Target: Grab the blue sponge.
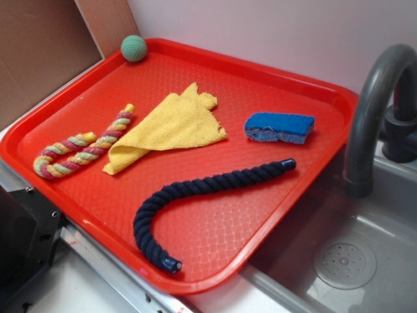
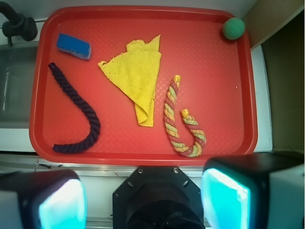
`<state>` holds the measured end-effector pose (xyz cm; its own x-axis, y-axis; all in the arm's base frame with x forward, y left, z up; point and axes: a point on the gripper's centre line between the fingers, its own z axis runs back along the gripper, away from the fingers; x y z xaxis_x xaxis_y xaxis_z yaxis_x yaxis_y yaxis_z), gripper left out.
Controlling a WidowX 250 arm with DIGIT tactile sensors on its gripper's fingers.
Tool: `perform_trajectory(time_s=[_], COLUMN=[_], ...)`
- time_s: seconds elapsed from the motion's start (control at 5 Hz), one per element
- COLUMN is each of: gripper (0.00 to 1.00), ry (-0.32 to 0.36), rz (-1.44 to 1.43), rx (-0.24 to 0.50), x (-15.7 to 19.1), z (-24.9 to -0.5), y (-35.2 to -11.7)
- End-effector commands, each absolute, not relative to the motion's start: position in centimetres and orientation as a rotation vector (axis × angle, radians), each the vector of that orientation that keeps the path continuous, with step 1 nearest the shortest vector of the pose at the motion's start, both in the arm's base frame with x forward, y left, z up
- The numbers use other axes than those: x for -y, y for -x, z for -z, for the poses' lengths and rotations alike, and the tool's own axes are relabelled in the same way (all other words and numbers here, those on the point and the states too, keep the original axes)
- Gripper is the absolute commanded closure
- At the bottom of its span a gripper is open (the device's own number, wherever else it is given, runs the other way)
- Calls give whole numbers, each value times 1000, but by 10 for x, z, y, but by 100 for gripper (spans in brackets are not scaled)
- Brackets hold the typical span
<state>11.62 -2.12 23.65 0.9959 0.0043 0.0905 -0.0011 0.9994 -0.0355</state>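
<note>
The blue sponge [image 1: 279, 127] lies flat on the right part of the red tray [image 1: 215, 235]. From the wrist camera the blue sponge [image 2: 74, 46] sits in the tray's top left corner. My gripper [image 2: 143, 200] hangs high above, outside the tray's near rim [image 2: 143, 159], far from the sponge. Its two cyan-padded fingers [image 2: 62, 205] stand wide apart with nothing between them. The gripper does not show in the exterior view.
On the tray also lie a dark navy rope [image 1: 195, 195], a yellow cloth [image 1: 172, 125], a striped pink-green rope [image 1: 81, 147] and a green ball [image 1: 133, 48]. A grey faucet [image 1: 374, 111] and sink [image 1: 345, 261] stand right of the tray.
</note>
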Motion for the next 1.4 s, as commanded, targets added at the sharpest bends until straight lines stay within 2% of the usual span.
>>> perform_trajectory(time_s=[0.0, 0.6, 0.8, 1.0, 1.2], gripper=[0, 0, 0, 0, 0], ry=[35, -123, -176, -163, -120], rz=[-3, 414, 594, 656, 732], rx=[91, 217, 245, 270, 276], x=[21, 31, 48, 59, 73], z=[-236, -208, -189, -176, -158], y=[-116, -180, -217, -241, -265])
